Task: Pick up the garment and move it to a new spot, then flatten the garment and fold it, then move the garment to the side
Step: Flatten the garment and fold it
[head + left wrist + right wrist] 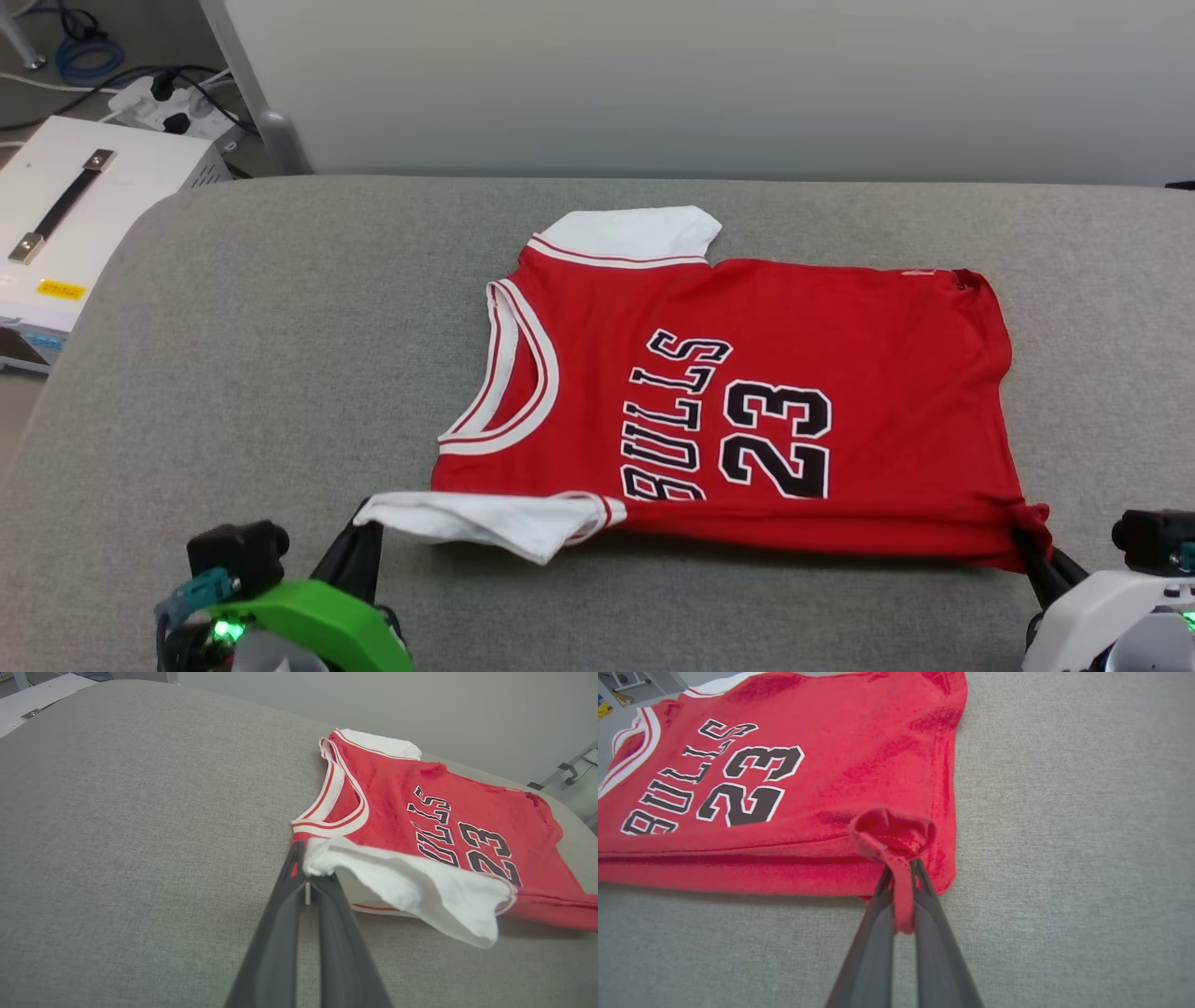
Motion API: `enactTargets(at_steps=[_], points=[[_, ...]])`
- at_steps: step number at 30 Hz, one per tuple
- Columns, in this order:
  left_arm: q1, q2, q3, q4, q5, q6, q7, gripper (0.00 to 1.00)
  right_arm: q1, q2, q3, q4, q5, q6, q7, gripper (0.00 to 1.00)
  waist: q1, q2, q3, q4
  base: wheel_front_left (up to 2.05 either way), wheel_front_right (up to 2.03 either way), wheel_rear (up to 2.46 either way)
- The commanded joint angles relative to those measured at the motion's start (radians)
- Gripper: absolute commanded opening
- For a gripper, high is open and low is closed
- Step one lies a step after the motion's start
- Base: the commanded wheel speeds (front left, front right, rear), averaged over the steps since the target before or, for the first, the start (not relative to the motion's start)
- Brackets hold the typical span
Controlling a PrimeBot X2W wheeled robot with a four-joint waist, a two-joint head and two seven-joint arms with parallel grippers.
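- Logged garment (747, 392) spread print-side up on grey padded table (280, 327), running from centre out to 3 o'clock of head view.
- Oriented with neck opening toward 9 o'clock and hem toward 3 o'clock; "BULLS 23" print reads sideways, letter tops toward 9 o'clock.
- Noted far white sleeve flat on table at 12 o'clock edge of the shirt, red-and-white trim visible.
- Pinching tip of near white sleeve with left gripper (369, 523) at 7 o'clock of head view; clenched tight on the cloth.
- Same grip seen in left wrist view (306, 858): white fabric bunched at the fingertips, rest of the sleeve drooping toward 4 o'clock with a shadow beneath it.
- Clamping near hem corner with right gripper (1027, 537) at 4 o'clock of head view; closed on the red cloth.
- Same grip seen in right wrist view (901, 877): corner gathered into a small puckered knot, with a strip of red hanging between the two dark fingers.
- Noted near long edge of the shirt stretched between both grips along 6 o'clock, with a thin shadow under it.
- Spotted white box (84, 205) with a black handle off the table at 10 o'clock, and a power strip (177, 107) with cables on the floor behind it.
- Backed by pale panel (653, 84) across 12 o'clock.
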Motion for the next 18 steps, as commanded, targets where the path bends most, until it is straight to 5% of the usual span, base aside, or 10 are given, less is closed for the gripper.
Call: enactTargets(at_steps=[1,10,18], points=[[-0.052,-0.005,-0.005,0.019,0.008,-0.012,-0.001,0.0,-0.023,0.005,-0.008,-0.017,-0.019,-0.002,0.014,0.0,0.0001,0.0,0.031,0.01,0.0,0.0,0.0],[-0.356,-0.069,-0.048,0.231,0.033,-0.094,-0.049,0.0,-0.164,-0.003,-0.027,-0.03,-0.046,-0.002,0.083,0.0,0.0001,0.0,0.145,0.015,0.0,0.0,0.0],[-0.59,-0.13,-0.091,0.545,0.038,-0.189,-0.087,0.0,-0.295,-0.008,0.026,0.126,-0.038,-0.002,0.055,0.0,0.0001,0.0,0.237,0.003,0.0,0.0,0.0]])
